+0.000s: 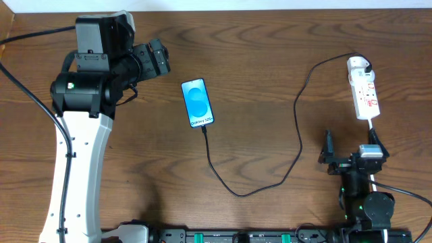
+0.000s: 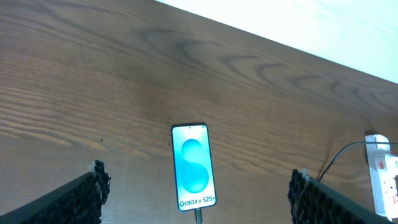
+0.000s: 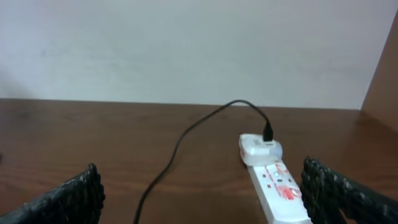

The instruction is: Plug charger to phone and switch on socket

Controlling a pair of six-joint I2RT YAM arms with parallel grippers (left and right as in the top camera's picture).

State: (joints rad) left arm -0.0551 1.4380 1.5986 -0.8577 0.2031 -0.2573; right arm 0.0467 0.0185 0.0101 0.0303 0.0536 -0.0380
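A: Wooden worktop (image 1: 270, 54): phone (image 1: 198, 102) central, charger (image 1: 300, 135) meeting its lower edge, power strip (image 1: 364, 91) right.

B: My left fingers (image 2: 74, 202) and right fingers (image 3: 339, 186) gape, empty. Hazard: a hard switching push slides that strip, tugging the charger loose.

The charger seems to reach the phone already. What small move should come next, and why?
Probably the right gripper should ease forward to the socket and press its switch. The charger tip sits at the phone's bottom edge and its white plug is in the socket's far end, so only switching seems left. The right fingers are open, still well above and short of the socket.
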